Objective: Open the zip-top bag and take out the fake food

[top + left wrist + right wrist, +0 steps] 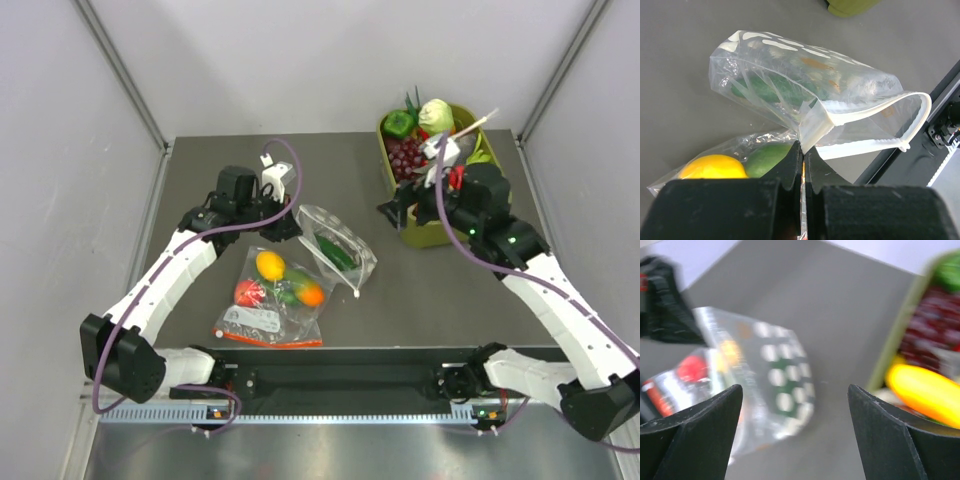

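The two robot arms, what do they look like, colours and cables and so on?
The left arm and right arm have white link shells with black joints and bases. A purple cable runs along each. The fingers are wide, matte black pads. A small green light glows on the right arm.

The bag [340,240], clear with white dots, lies near the middle of the table [200,180]. Its white zip mouth is open toward 7 o'clock, and the left gripper [802,150] pinches its 10 o'clock corner. The dark green cucumber [765,90] lies inside. The yellow mango [920,390], blurred, lies in the bin [425,236] at 2 o'clock
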You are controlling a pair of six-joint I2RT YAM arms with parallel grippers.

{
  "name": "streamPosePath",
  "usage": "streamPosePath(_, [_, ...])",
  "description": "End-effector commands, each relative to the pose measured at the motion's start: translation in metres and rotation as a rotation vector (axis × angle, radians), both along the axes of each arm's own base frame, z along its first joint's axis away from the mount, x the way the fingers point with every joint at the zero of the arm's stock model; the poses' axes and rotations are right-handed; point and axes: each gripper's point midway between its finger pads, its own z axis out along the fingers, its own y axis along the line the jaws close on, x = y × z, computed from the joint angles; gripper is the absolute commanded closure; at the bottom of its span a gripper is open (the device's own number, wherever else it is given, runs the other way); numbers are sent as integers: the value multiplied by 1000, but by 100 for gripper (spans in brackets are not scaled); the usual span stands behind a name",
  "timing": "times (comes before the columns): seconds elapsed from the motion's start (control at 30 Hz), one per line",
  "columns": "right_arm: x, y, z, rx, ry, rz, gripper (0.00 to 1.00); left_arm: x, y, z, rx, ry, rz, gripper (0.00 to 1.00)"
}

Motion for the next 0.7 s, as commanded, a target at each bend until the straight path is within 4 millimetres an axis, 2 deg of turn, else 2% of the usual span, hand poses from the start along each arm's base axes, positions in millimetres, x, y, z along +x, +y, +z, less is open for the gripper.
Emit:
streamPosePath(0.0, [-16, 52, 33, 122, -49, 169, 16, 1, -2, 16, -38, -64, -18, 100])
streamPosePath(0.03, [-23, 69, 28, 141, -23, 237, 16, 2, -2, 16, -38, -66, -16, 100])
streamPosePath(0.1, [-47, 99, 33, 219, 8, 410, 19, 2, -2, 15, -38, -62, -16, 100])
streamPosePath(0.13, [-51, 110, 24, 226, 44, 454, 20, 2, -2, 15, -38, -62, -16, 100])
streamPosePath(0.2, [-65, 126, 19, 240, 83, 547, 23, 2, -2, 16, -38, -64, -16, 100])
streamPosePath(0.23, [-70, 138, 9, 230, 117, 583, 25, 2, -2, 15, -38, -62, -16, 100])
streamPosePath(0.37, [-87, 161, -15, 214, 209, 679, 28, 2, -2, 15, -38, -64, -15, 100])
streamPosePath(0.5, [-89, 174, -40, 185, 281, 688, 28, 3, -2, 13, -36, -58, -16, 100])
streamPosePath(0.53, [-82, 176, -51, 170, 302, 655, 28, 3, -2, 14, -38, -59, -17, 100])
streamPosePath(0.63, [-68, 177, -69, 134, 328, 590, 27, 2, -2, 12, -36, -51, -20, 100])
streamPosePath(0.67, [-58, 175, -74, 119, 325, 541, 26, 2, -3, 12, -38, -51, -22, 100])
